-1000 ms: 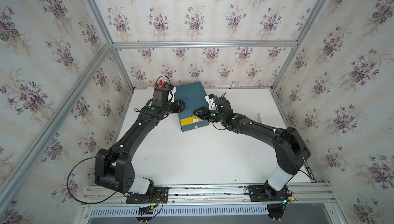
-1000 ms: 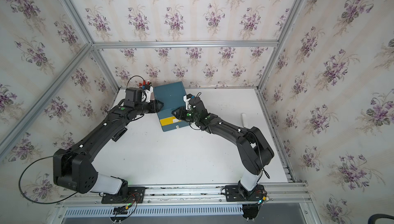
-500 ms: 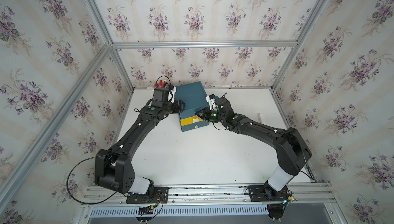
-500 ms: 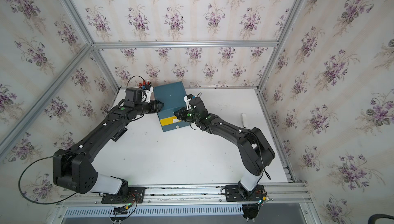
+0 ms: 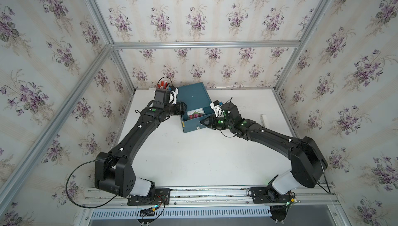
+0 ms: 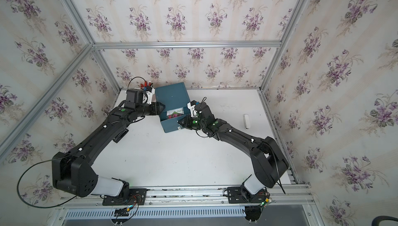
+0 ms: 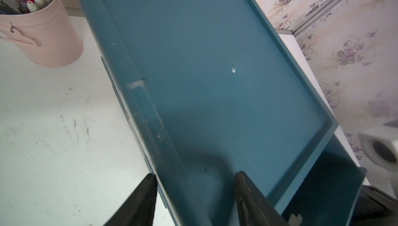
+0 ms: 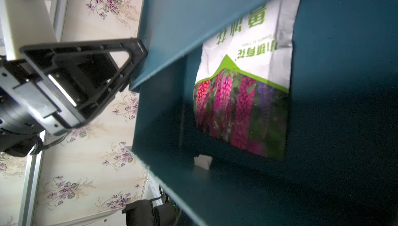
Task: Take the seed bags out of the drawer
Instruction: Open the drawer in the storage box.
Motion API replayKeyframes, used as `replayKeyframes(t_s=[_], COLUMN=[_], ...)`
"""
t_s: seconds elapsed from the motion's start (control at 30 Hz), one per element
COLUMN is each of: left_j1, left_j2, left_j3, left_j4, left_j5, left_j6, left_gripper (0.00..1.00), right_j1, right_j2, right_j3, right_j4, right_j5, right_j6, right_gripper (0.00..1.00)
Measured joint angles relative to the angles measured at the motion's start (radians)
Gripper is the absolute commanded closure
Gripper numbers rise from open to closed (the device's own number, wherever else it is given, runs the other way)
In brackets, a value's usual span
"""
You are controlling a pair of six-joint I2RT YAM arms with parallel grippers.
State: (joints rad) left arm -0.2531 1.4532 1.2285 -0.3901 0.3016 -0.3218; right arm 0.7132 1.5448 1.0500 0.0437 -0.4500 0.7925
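**Item 1, R gripper** (image 5: 203,122): jaws pressed together at the front rim of the drawer (image 5: 191,126), apparently pinching it, prob. to keep it slid out. Contact itself is hidden.

**Item 2, L gripper** (image 7: 195,174): fingers astride the side edge of the blue cabinet (image 5: 193,95), clamped on it. I'd say this braces the box vs. the pull.

**Item 3, seed bag** (image 8: 243,89): one visible, flat on the drawer floor, long axis front-to-back. White/green top twd cabinet, partly under its overhang; flower photo twd drawer front. Others not seen.

**Misc.:** pink pen cup (image 7: 43,37) beside cabinet; white table (image 5: 193,160).
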Motion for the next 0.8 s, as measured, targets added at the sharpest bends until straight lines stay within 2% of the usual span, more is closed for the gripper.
replayKeyframes(t_s=[0.5,0.8], left_j1=[-0.001,-0.001], left_j2=[0.000,0.008], left_j3=[0.011,0.027], left_j4=[-0.020,-0.040], left_j5=[-0.010,-0.011], left_j6=[0.000,0.001], left_gripper=[0.39,0.39], right_j1=[0.039,0.060], right_j2=[-0.165,-0.214], right_j3=[-0.079,-0.114], right_j4=[-0.219,-0.280], right_j5=[-0.041,-0.042], right_j6=[-0.044,-0.041], right_gripper=[1.00,1.00])
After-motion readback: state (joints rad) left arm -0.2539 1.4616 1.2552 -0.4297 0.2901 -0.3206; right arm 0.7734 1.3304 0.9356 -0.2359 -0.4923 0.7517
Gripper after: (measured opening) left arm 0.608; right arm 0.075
